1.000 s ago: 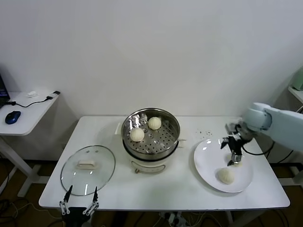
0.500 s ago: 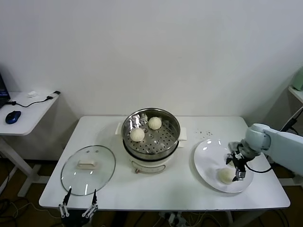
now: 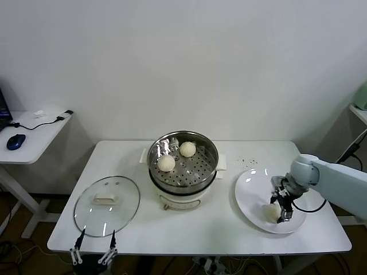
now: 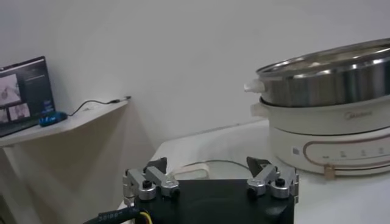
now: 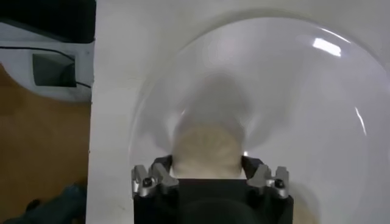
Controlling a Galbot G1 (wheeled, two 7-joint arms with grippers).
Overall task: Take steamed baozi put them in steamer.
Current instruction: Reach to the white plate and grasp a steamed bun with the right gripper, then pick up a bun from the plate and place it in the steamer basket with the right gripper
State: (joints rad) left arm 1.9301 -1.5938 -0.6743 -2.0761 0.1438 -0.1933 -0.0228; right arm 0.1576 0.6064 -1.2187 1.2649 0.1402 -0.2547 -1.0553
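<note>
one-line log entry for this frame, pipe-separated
right gripper open astride baozi on plate | left gripper open, parked at near table edge | two baozi in steamer | lid off

The steamer [image 3: 182, 163] is uncovered, two baozi [image 3: 166, 163] at its left and back, the remaining floor bare. Bare tabletop [image 3: 226, 220] separates it from the white plate [image 3: 249, 195]. The glass lid [image 3: 106, 204] lies well left.
</note>
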